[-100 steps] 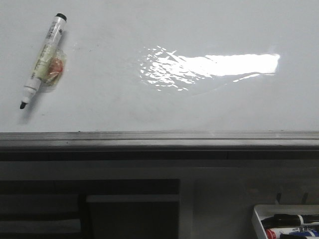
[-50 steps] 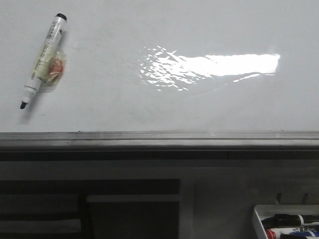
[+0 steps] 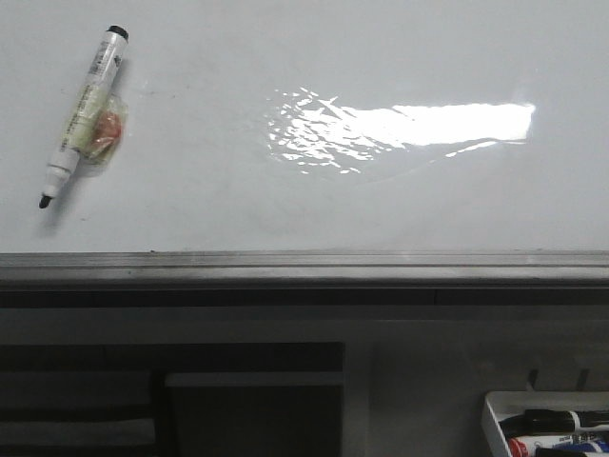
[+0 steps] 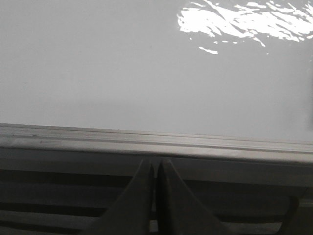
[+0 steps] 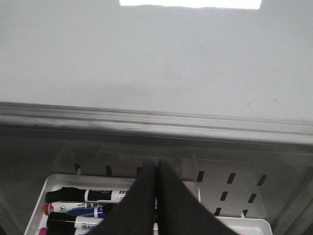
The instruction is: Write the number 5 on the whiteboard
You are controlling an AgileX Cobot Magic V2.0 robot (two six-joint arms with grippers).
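The whiteboard [image 3: 285,200] fills the upper front view, glossy white with a grey edge rail [image 3: 304,267]. No number 5 shows on it. A black-tipped marker pen [image 3: 84,112] with a wad of tape round its body lies on the board at the far left. Neither gripper shows in the front view. My left gripper [image 4: 156,166] is shut and empty, below the rail, facing the board [image 4: 122,73]. My right gripper [image 5: 156,166] is shut and empty, over a marker tray [image 5: 54,182], below the board [image 5: 156,63].
A small white tray [image 3: 495,419] with black, red and blue markers [image 5: 83,196] sits below the board at the lower right. A bright glare patch [image 3: 400,129] lies on the board's middle right. Dark shelving [image 3: 171,390] is under the rail.
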